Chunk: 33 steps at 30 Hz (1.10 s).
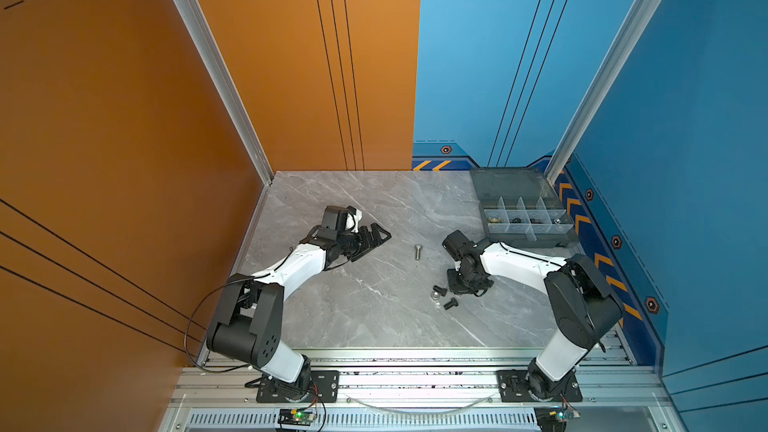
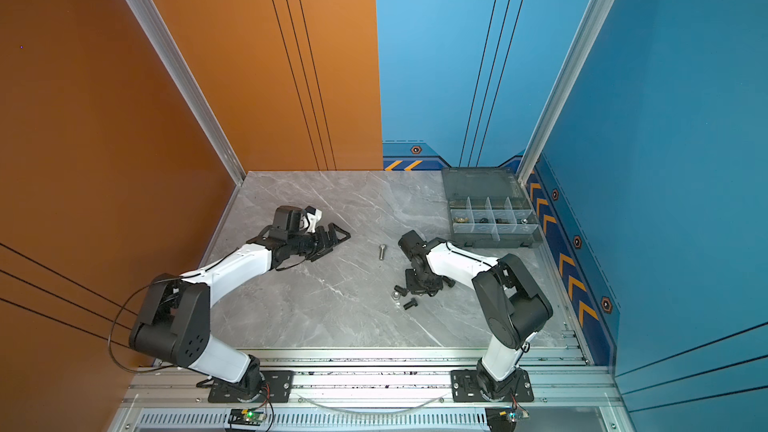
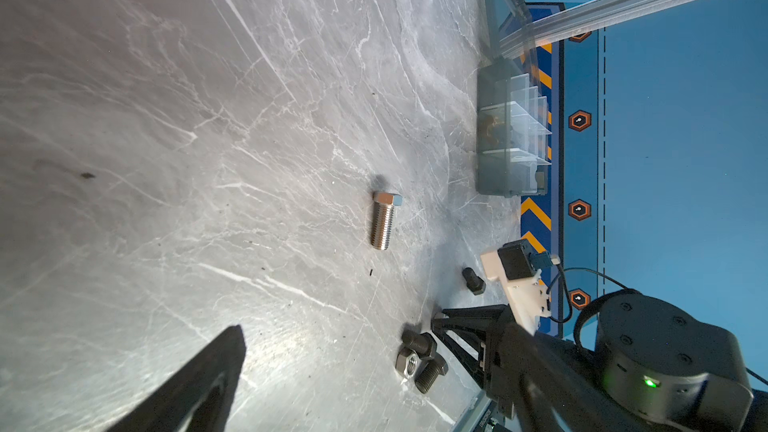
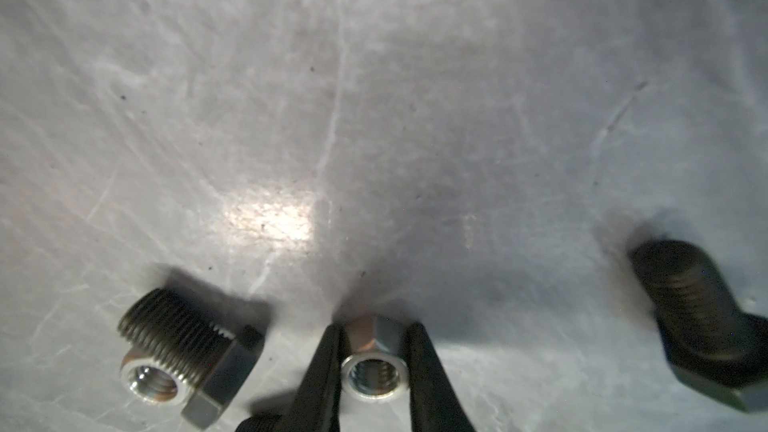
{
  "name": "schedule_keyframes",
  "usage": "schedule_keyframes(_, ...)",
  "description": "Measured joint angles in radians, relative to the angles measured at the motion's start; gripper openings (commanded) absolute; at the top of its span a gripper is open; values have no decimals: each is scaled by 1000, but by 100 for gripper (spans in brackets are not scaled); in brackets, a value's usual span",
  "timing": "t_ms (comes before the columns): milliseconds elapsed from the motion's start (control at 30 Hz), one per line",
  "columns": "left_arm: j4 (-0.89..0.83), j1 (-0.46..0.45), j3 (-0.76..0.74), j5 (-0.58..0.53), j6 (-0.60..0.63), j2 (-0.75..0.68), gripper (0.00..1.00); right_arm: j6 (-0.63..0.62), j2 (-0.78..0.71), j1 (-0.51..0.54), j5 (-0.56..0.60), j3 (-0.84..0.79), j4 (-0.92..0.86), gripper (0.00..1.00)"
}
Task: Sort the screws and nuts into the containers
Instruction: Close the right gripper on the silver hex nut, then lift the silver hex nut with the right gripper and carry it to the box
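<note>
My right gripper (image 4: pixel 376 328) points down at the table, shut on a small silver hex nut (image 4: pixel 374 363) that both fingers touch. To one side of it a black bolt (image 4: pixel 183 334) lies against a larger silver nut (image 4: pixel 151 384); another black bolt (image 4: pixel 698 317) lies on the other side. In a top view two black bolts (image 1: pixel 439 289) (image 1: pixel 451 304) and the larger nut (image 1: pixel 435 295) lie left of the right gripper (image 1: pixel 459 284). A long silver bolt (image 1: pixel 417 251) lies mid-table. My left gripper (image 1: pixel 372 243) hovers open and empty to its left. The containers are compartments of the grey organiser (image 1: pixel 536 238).
The organiser's lid (image 1: pixel 511 182) lies open toward the back right corner. Its compartments hold brass wing nuts (image 1: pixel 494 218), black pieces (image 1: pixel 516 221) and a silver piece (image 1: pixel 558 221). Orange and blue walls close the table on three sides.
</note>
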Motion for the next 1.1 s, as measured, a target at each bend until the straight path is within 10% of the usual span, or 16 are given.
schedule_keyframes(300,0,0,0,0,0,-14,98,-35,-138,-190,-112,8,0,0)
schedule_keyframes(767,0,5,0,0,0,-18,98,-95,-216,-836,-251,279,-2,0)
schedule_keyframes(1100,0,7,13,0,0,-14,98,-83,-95,-991,-291,466,-9,0)
